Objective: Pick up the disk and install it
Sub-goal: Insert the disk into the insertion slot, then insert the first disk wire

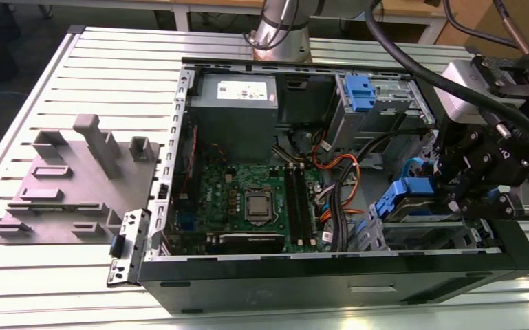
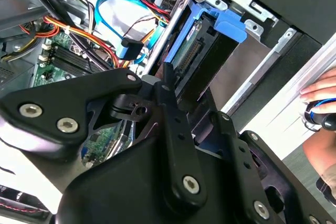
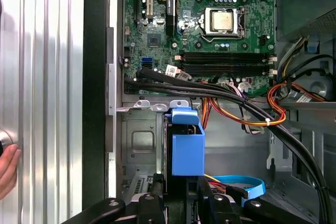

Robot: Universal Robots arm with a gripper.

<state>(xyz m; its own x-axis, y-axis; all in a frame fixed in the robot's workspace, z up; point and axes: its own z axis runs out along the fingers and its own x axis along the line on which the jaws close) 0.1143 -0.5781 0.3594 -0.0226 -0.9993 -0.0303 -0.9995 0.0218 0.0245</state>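
Blue-railed, the disk (image 3: 187, 150) is sitting clamped in your gripper (image 3: 181, 195) at the drive cage (image 3: 137, 140) just ahead of it; you're installing, likely needing it kept square.

between fingers (image 2: 169, 90): no room, disk (image 3: 187, 153) clamped there | just beside fingers: metal bay (image 3: 137, 140) walls, tight; blue flat cable (image 3: 239, 182) looped near | beyond fingers: black cables (image 3: 189, 82) and orange wires (image 3: 239, 119) cross the way | past them: board (image 3: 184, 19) lies open | outward from fingers: case wall (image 3: 94, 103), then open counter (image 3: 47, 77), person's hand (image 3: 8, 169) resting on it
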